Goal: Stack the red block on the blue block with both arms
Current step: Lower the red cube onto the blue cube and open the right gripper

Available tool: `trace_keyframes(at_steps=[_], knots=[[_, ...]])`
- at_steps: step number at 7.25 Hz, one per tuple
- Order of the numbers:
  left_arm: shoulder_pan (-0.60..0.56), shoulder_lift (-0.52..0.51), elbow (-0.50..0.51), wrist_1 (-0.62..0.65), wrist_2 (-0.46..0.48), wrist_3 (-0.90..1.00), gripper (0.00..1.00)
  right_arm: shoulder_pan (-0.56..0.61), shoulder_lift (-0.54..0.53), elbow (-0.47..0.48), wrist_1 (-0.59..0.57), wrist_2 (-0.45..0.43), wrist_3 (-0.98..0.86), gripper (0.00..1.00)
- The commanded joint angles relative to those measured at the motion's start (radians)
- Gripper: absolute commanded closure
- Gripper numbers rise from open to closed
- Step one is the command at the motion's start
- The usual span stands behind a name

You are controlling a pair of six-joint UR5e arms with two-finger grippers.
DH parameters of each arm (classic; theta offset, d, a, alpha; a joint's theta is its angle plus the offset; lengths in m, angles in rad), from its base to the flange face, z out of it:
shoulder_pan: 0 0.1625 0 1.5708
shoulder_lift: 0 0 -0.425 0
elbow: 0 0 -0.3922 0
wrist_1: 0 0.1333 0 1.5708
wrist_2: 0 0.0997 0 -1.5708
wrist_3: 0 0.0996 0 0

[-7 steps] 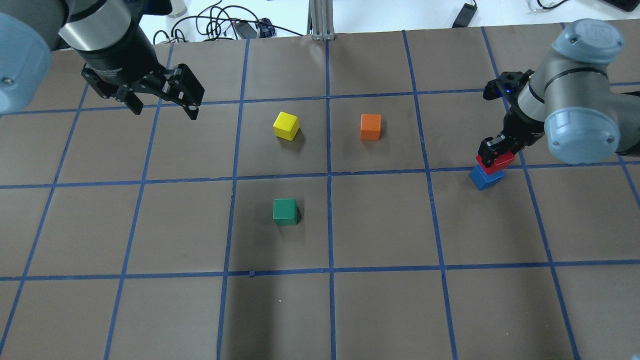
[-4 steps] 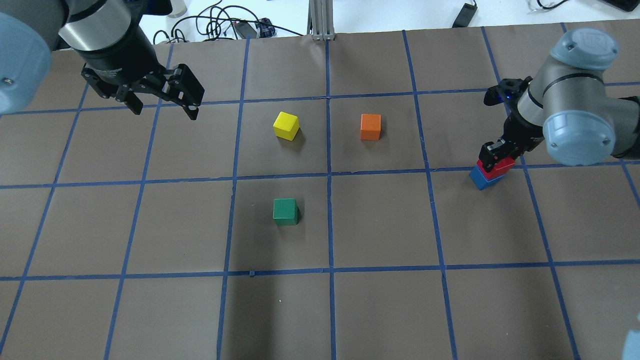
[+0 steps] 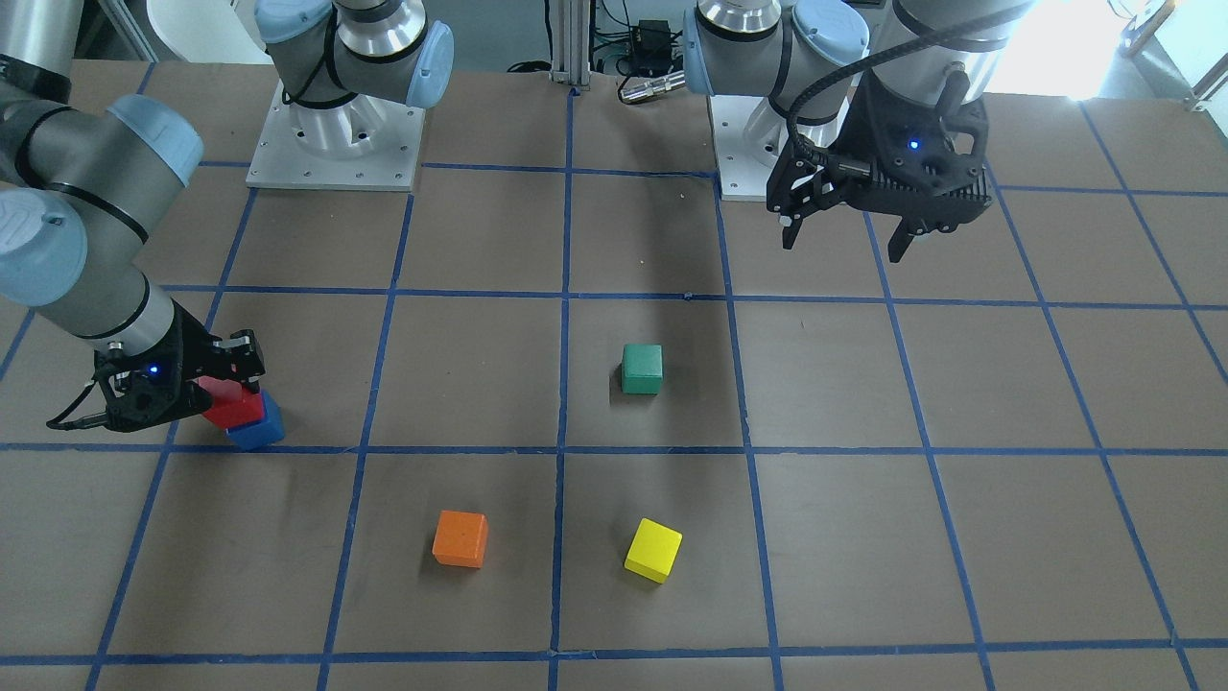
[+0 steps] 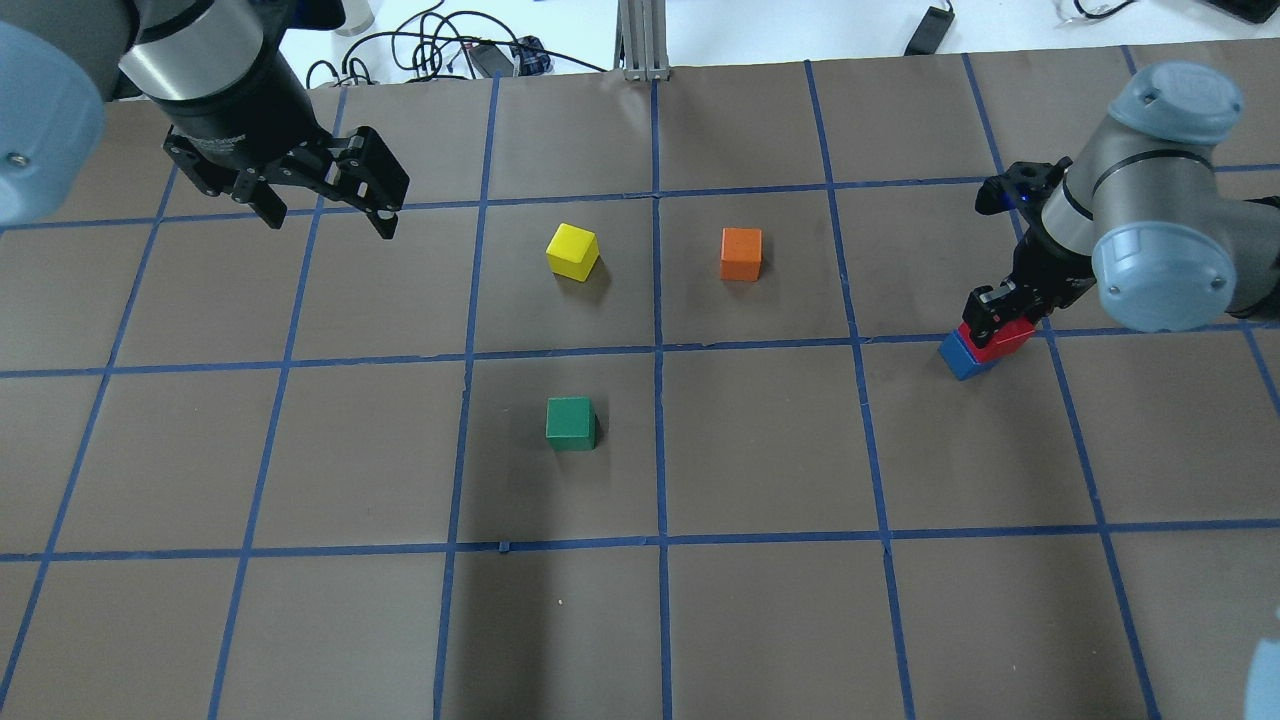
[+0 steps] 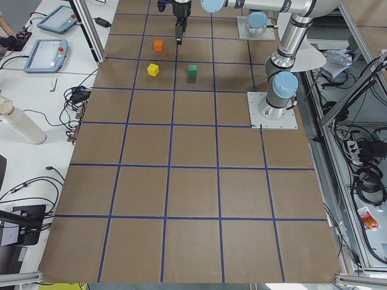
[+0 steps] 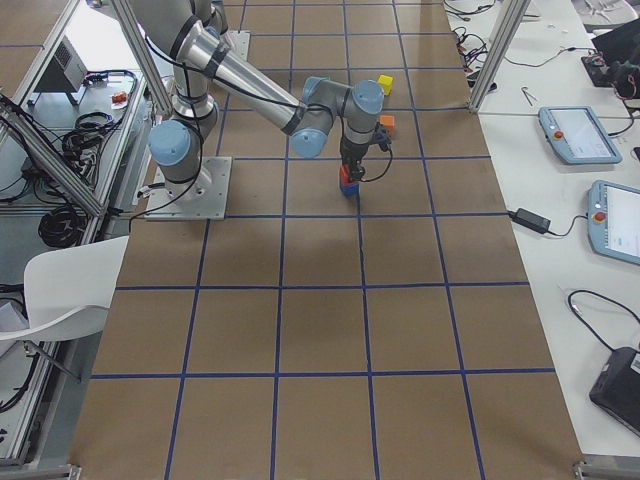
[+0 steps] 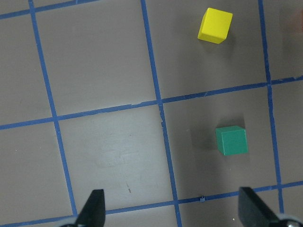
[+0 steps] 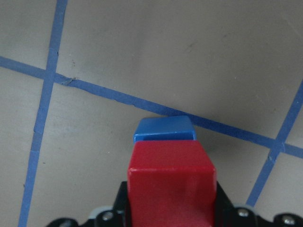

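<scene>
The right tool (image 4: 997,316) pinches the small matte red cube (image 4: 1000,338) by opposite side faces. The cube sits over, and apparently rests on, the small matte blue cube (image 4: 960,358) on the tabletop (image 4: 760,450). Judged light, rigid and robust, so a centred side grip suits it. The left tool (image 4: 328,218) hangs spread and empty.

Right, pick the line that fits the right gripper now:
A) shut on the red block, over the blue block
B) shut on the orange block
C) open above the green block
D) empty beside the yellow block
A: the right gripper is clamped on the red block, which is directly over the blue block; the right wrist view shows red lined up above blue.
</scene>
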State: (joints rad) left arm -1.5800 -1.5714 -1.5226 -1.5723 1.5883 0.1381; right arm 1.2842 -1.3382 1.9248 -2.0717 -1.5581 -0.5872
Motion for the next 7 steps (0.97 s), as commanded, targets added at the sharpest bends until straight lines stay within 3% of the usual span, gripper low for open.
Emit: trace_keyframes(at_steps=[1,3,4,7], knots=[[0.000,0.001,0.001,0.000,-0.001,0.000,0.00,0.000,0.001,0.000,0.002,0.009,0.000,0.94],[0.000,0.001,-0.001,0.000,-0.001,0.000,0.00,0.000,0.001,0.002,-0.001,0.015,0.001,0.89],[0.000,0.001,0.001,0.000,-0.001,0.000,0.00,0.000,0.001,0.002,-0.001,0.013,0.000,0.76],[0.000,0.001,0.001,0.000,-0.001,0.000,0.00,0.000,0.004,0.002,-0.002,0.009,-0.008,0.21]])
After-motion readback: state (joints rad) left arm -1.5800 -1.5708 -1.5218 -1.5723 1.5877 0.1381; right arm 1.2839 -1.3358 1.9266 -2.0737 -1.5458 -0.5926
